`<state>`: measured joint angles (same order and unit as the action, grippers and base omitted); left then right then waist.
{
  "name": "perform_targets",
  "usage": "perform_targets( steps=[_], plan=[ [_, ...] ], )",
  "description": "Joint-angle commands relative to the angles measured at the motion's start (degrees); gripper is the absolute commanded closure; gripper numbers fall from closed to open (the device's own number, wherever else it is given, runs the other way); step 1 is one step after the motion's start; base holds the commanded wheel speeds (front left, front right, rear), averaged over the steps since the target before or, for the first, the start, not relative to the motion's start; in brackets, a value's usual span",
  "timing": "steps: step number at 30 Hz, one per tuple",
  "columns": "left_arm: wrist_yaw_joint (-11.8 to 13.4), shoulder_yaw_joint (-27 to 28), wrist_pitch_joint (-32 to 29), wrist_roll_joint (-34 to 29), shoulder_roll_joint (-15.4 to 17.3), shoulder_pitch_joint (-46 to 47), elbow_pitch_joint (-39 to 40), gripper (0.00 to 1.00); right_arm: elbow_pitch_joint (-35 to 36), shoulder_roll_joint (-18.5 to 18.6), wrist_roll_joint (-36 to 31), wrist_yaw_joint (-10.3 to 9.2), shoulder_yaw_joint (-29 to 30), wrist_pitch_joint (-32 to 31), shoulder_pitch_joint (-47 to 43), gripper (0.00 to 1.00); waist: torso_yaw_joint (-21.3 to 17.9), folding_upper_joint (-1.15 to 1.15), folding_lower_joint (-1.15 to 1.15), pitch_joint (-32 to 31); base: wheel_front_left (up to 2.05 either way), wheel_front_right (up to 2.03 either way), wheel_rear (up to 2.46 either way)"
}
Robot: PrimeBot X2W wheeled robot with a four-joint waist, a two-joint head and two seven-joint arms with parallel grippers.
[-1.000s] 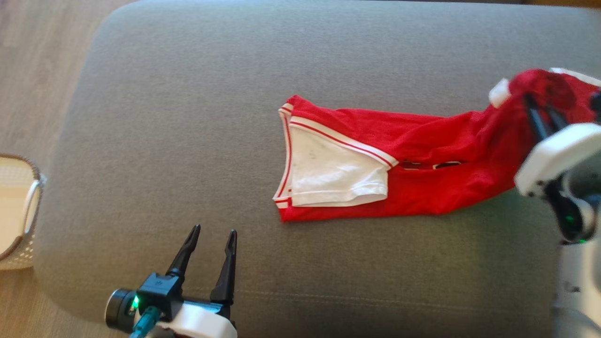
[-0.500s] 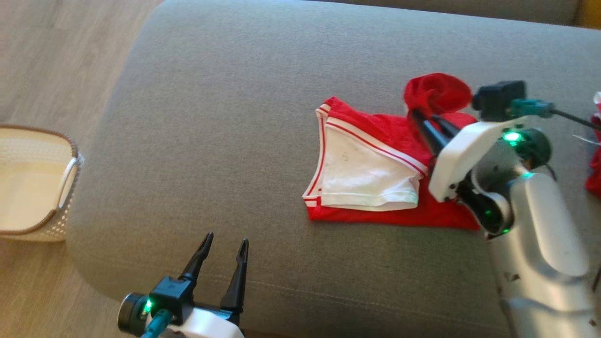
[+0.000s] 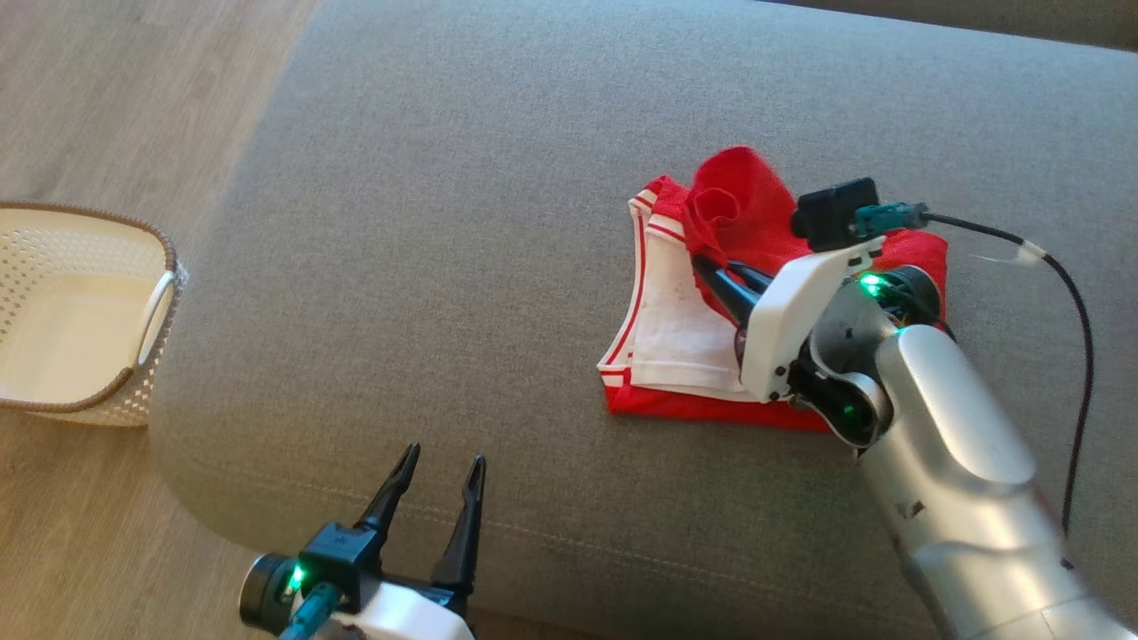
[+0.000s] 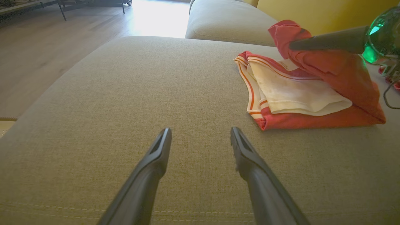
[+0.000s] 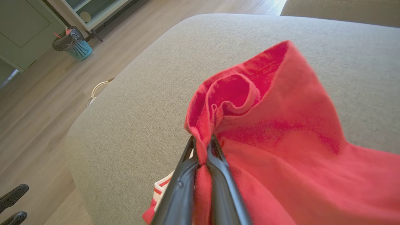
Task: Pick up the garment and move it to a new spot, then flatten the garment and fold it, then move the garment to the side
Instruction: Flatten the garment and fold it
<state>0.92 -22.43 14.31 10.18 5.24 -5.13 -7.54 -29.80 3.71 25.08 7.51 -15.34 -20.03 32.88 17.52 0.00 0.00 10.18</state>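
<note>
Grey woven-fabric sofa cushion [image 3: 462, 196] spans the head view, with pale wood floor [image 3: 107, 98] along its left. On the cushion's right half lies the red jersey garment with a white panel and red-and-white striped trim [image 3: 676, 329], partly doubled over itself. A white perforated basket with a brown rim [image 3: 124, 409] stands on the floor beside the cushion's left edge. The right gripper [image 3: 702, 265] is pinched tight on a bunched red edge of the garment, raised above the white panel. The left gripper [image 3: 444, 455] is spread wide and holds nothing, over bare cushion near the front seam, well apart from the garment.
</note>
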Motion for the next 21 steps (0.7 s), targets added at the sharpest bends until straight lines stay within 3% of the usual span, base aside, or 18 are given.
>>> perform_targets(
  steps=[1,6,8,11,12,13,14,15,16,21],
  plan=[
    [-0.33,1.40,0.69,0.07,-0.42,2.50,1.50,0.00,1.32,-0.82,0.77,-0.02,-1.60,1.08,2.89,1.00,0.07,0.00,0.00,0.14,0.00,0.00,0.00],
    [-0.69,1.13,0.69,-0.15,-0.57,3.05,1.03,0.00,-3.37,-0.83,3.06,-0.02,-4.78,3.18,4.75,0.99,0.39,0.00,0.00,0.35,0.00,0.00,0.00],
    [-0.76,1.11,0.69,-0.19,-0.62,3.10,0.83,0.00,-4.67,-0.83,4.39,-0.02,-6.30,3.74,5.21,0.93,0.41,0.00,0.00,0.31,0.00,0.00,0.00],
    [-0.73,1.33,0.69,-0.20,-0.62,2.95,0.69,0.00,-6.14,-0.83,5.67,-0.02,-8.61,4.39,5.73,0.97,0.05,0.00,0.00,0.23,0.00,0.00,0.00],
    [-0.73,1.41,0.69,-0.20,-0.61,2.88,0.66,0.00,-6.57,-0.83,6.00,-0.02,-9.18,4.63,5.88,0.93,-0.12,0.00,0.00,0.19,0.00,0.00,0.00],
    [-0.81,1.43,0.69,-0.20,-0.60,2.84,0.61,0.00,-7.04,-0.83,6.21,-0.02,-9.71,4.88,6.00,0.80,-0.30,0.00,0.00,0.13,0.00,0.00,0.00],
    [-0.87,1.43,0.69,-0.23,-0.60,2.88,0.55,0.00,-7.51,-0.83,6.46,-0.02,-10.23,5.05,6.09,0.61,-0.48,0.00,0.00,0.06,0.00,0.00,0.00],
    [-0.91,1.44,0.69,-0.27,-0.61,2.95,0.53,0.00,-7.91,-0.83,6.64,-0.02,-10.66,5.34,6.22,0.08,-0.64,0.00,0.00,-0.01,0.00,0.00,0.00],
    [-0.93,1.44,0.69,-0.30,-0.63,3.03,0.50,0.00,-8.18,-0.83,6.78,-0.02,-10.78,6.09,6.36,0.00,-0.81,0.00,0.00,-0.09,0.00,0.00,0.00],
    [-0.79,1.57,0.69,-0.53,-0.66,2.91,0.48,0.00,-6.74,-0.83,8.97,-0.02,-10.07,12.71,6.82,0.00,-1.81,0.00,0.00,-0.93,0.00,0.00,0.00]
  ],
)
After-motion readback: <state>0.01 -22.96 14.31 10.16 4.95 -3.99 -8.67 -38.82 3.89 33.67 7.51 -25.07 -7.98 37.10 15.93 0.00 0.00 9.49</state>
